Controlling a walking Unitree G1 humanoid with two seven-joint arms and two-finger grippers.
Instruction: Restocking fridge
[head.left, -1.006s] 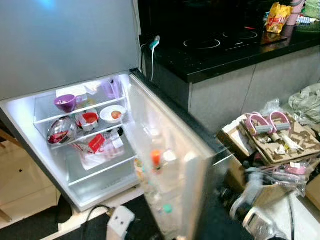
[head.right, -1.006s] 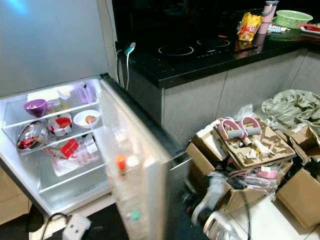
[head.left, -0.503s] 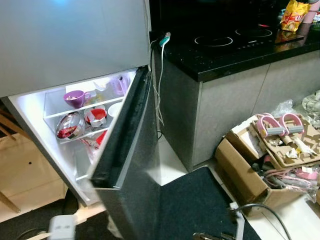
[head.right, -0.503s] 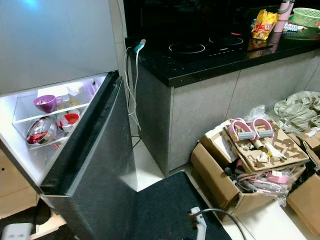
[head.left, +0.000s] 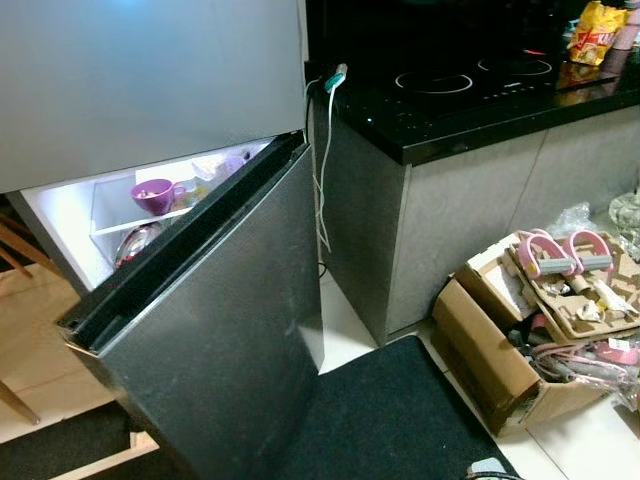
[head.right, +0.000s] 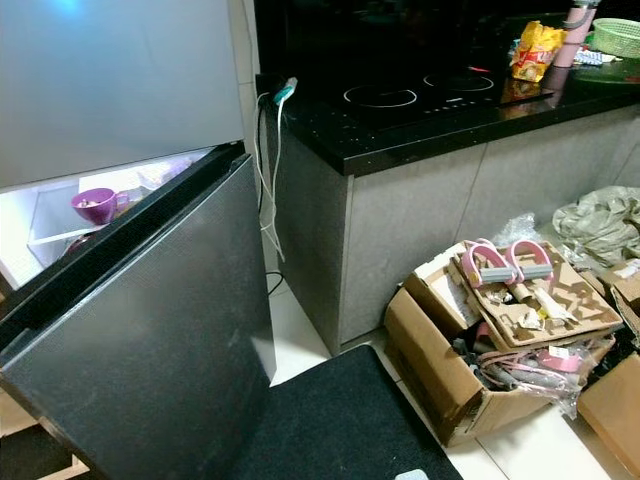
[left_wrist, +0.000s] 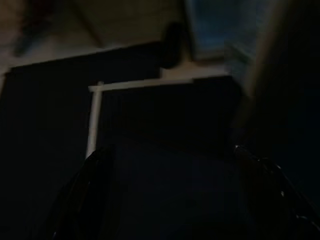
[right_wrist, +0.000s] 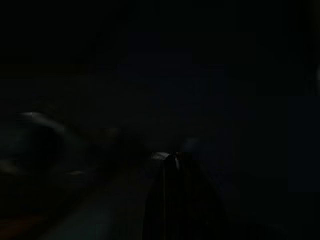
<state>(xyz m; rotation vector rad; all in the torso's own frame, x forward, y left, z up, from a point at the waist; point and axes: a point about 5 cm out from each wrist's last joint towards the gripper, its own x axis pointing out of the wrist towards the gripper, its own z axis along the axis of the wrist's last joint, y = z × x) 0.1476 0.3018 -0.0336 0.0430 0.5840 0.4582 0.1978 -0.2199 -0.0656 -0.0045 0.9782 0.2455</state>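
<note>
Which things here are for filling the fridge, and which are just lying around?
For the job: the fridge door, partly shut; the purple cup on a lit shelf inside.

Just lying about: the cardboard box of clutter on the floor, the pink handles, the yellow snack bag, the black mat.

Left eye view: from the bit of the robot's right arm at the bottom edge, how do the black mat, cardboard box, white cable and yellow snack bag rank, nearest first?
1. black mat, under the right arm.
2. cardboard box, on the floor to its right.
3. white cable, hanging at the counter corner.
4. yellow snack bag, far back on the counter.
</note>
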